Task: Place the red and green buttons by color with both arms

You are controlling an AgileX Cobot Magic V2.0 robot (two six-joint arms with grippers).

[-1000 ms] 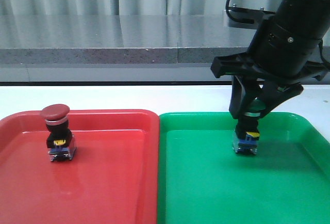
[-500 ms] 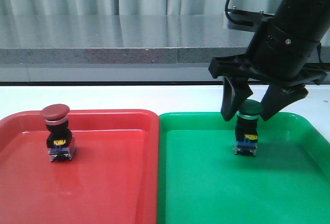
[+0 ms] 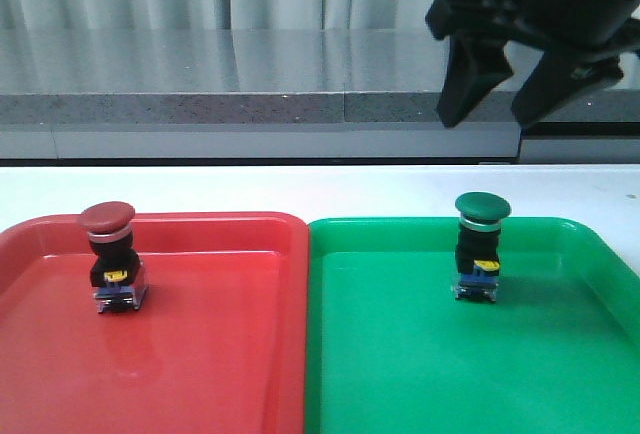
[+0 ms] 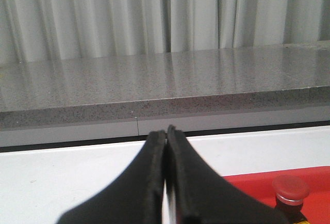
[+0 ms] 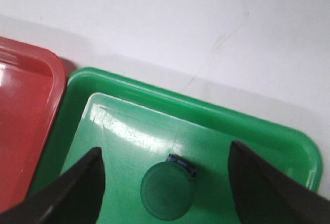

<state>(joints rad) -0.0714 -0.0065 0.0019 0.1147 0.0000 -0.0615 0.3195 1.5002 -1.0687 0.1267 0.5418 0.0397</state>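
The right hand (image 3: pixel 496 96) hangs released above the green button (image 3: pixel 480 246) — the left hand (image 4: pixel 166 137) is clenched, empty.

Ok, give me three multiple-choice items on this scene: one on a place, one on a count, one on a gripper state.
1. Where does the green button stand?
A. in the red tray
B. in the green tray
C. on the white table

2. How many buttons are in the trays?
A. one
B. two
C. three

3. How is the right gripper?
A. open, above the button
B. shut on the button
C. resting in the tray

Answers:
1 B, it stands upright inside the green tray.
2 B, the red button in the red tray plus the green one.
3 A, its fingers are spread, holding nothing.
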